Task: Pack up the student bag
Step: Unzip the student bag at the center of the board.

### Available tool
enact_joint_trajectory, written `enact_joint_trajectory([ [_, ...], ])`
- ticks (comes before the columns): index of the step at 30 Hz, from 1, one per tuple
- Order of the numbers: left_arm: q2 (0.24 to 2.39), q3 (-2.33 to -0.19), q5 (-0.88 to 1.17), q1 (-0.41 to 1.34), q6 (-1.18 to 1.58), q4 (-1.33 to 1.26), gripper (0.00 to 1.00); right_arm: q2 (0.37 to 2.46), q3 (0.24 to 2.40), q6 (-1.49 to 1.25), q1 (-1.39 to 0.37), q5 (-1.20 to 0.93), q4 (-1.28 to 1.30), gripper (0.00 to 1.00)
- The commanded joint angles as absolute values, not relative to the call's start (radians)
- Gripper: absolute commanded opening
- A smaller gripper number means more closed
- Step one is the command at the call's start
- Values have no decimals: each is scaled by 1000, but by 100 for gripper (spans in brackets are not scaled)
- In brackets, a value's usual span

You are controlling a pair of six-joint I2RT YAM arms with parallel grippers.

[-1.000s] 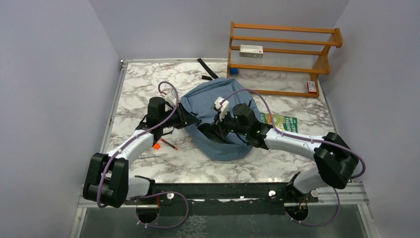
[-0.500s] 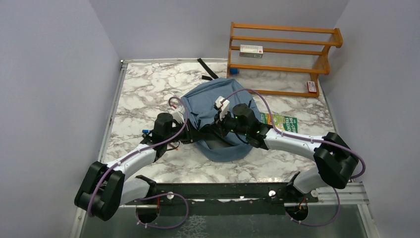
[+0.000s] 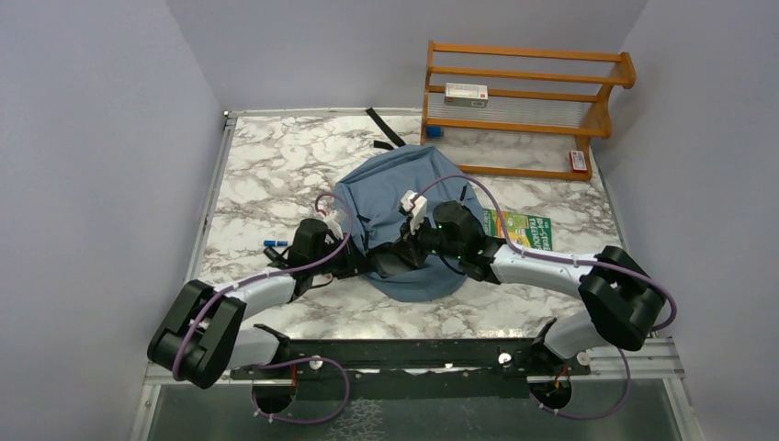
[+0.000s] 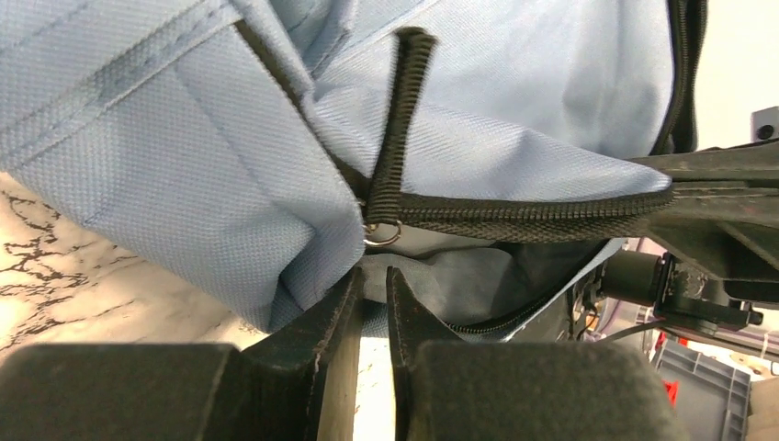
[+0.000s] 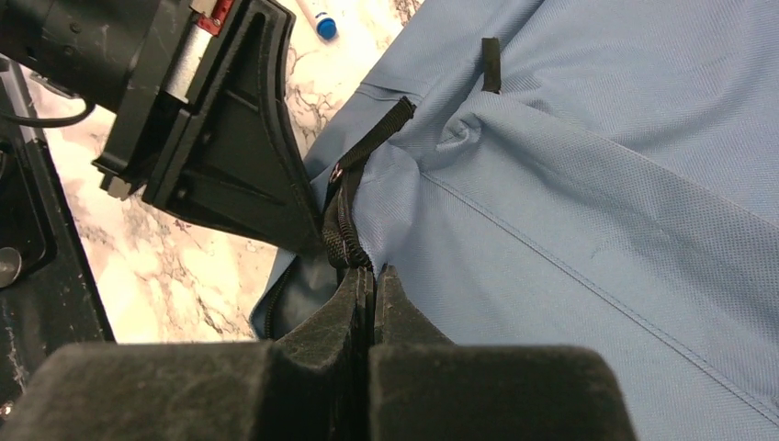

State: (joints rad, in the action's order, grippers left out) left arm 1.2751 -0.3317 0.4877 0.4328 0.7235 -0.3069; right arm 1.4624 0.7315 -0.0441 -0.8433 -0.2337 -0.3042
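The student bag (image 3: 395,197), a dusty-blue backpack, lies in the middle of the marble table. Its dark zipper opening faces the arms. My left gripper (image 3: 364,263) is at the bag's near-left edge. In the left wrist view the gripper (image 4: 372,274) is slightly open at the lower blue lip of the opening, just under a black zipper pull with a metal ring (image 4: 383,232). My right gripper (image 3: 389,261) is close beside it. In the right wrist view the gripper (image 5: 372,272) is shut on the black zipper edge (image 5: 342,230) of the bag (image 5: 588,184).
A green book (image 3: 517,225) lies on the table right of the bag. A blue-capped marker (image 3: 274,243) lies to the left and shows in the right wrist view (image 5: 317,18). A wooden rack (image 3: 524,101) stands at the back right. A black strap (image 3: 384,127) lies behind the bag.
My left arm has swung from the bag's left side toward me, down to the near-left edge. My right gripper has shifted slightly toward me. The opening now looks flatter.
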Motion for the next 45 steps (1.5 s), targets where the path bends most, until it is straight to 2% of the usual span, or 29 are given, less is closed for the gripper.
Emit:
enact_joint_trajectory([
  [1,1184,-387,468,436,659,-208,19,1429,719,-36,-846,-247,-360,1],
  [6,1053,-441,448,433,622,-98,28,1440,723,-37,-847,-249,-362,0],
  [11,989,-486,340,415,635,-39,36,1445,726,-37,-847,-256,-365,1],
  [15,1060,-538,281,387,672,-16,44,1447,730,-29,-846,-259,-360,0],
  [20,1187,-603,288,370,697,-13,45,1453,741,-20,-846,-268,-345,0],
  [28,1260,-627,279,367,692,-14,52,1452,747,-17,-846,-274,-341,0],
  [35,1337,-628,308,366,693,-78,51,1449,752,-14,-846,-276,-335,0],
  [41,1393,-646,349,361,695,-126,35,1444,752,-11,-847,-274,-327,1],
  [45,1396,-654,370,357,693,-150,29,1441,749,-12,-846,-272,-326,1],
])
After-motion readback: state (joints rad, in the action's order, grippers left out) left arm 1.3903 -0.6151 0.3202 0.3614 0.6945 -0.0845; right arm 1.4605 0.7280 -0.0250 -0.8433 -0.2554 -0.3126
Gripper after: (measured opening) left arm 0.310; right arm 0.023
